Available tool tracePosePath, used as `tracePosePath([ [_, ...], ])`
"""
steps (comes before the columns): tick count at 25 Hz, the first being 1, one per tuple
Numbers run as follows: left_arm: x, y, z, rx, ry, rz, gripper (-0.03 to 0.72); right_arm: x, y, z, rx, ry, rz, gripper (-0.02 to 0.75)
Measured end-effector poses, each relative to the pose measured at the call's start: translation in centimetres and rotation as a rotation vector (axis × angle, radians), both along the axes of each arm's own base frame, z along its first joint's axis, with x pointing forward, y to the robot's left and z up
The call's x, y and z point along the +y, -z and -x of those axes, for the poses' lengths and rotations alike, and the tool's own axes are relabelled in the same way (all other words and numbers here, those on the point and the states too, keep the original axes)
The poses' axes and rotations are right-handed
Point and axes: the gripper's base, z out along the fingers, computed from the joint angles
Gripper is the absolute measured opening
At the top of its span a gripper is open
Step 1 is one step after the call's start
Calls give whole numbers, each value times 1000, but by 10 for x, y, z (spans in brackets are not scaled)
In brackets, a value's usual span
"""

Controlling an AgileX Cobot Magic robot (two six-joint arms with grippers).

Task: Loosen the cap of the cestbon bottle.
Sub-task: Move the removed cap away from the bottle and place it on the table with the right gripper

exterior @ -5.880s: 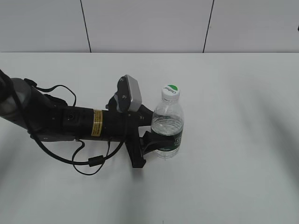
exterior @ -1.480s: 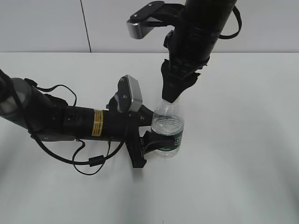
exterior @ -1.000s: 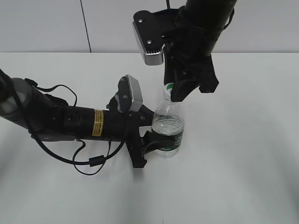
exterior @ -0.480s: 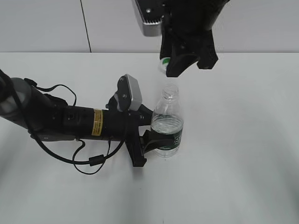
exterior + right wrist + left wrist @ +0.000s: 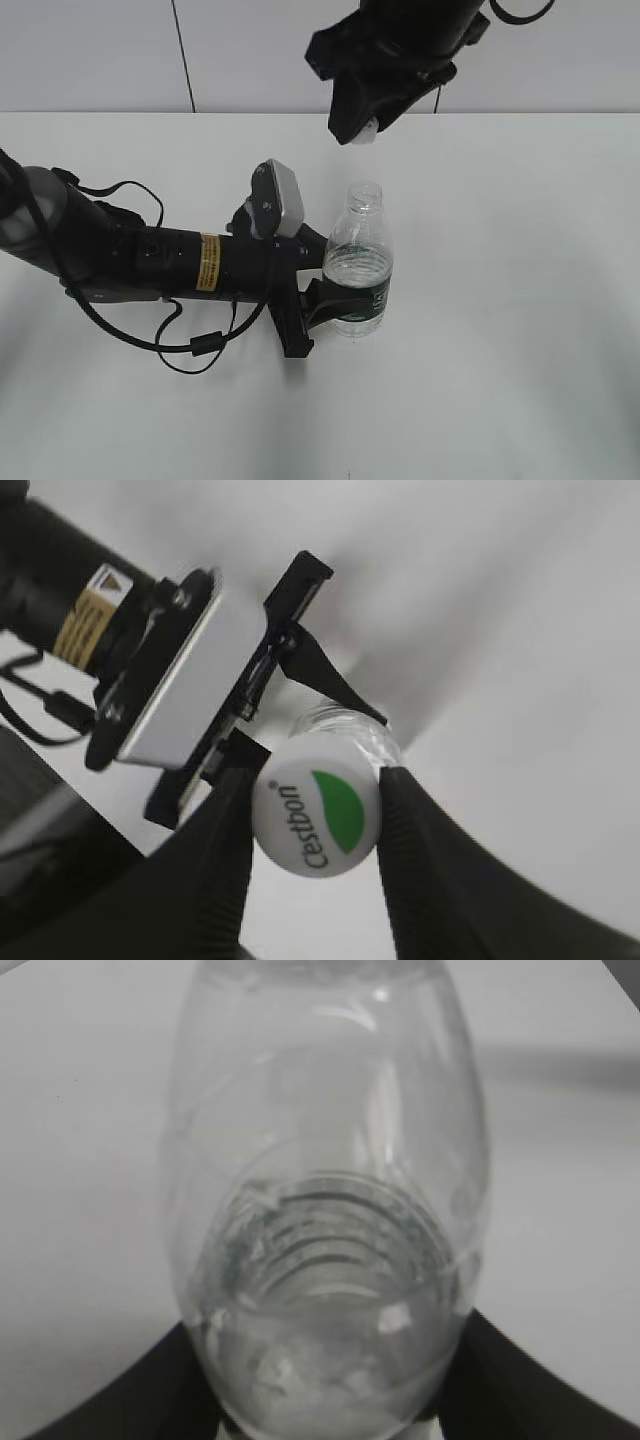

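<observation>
While the left gripper point(image 5: 325, 300) is clamping its 2 black fingers around the lower, green-labelled body of the cestbon bottle point(image 5: 357, 268), the bottle is standing upright on the white table point(image 5: 520, 300) with its threaded neck open. Its clear ribbed body point(image 5: 325, 1210) is filling the left wrist view, with the dark fingers point(image 5: 130, 1390) curving up on both sides at the bottom edge. Well above the neck, the right gripper point(image 5: 366, 128) is hanging with its fingers closed on the cap point(image 5: 368, 130), only a sliver of white showing in the exterior view. From the right wrist view, the cap point(image 5: 316, 817) is sitting pinched between the 2 dark fingers point(image 5: 215, 880), its half-green, half-white top facing the camera, the open neck showing just behind it.
</observation>
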Motion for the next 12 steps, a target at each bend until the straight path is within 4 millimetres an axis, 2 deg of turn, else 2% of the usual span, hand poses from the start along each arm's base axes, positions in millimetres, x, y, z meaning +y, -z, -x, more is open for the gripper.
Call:
tracePosePath([
  [2, 0, 0, 0, 0, 0, 0, 363, 0, 0, 0, 48, 126, -21, 298],
  [6, 0, 0, 0, 0, 0, -1, 363, -4, 2, -1, 63, 226, -2, 298],
  [12, 0, 0, 0, 0, 0, -1, 363, -34, 2, 3, -2, 317, 109, 298],
])
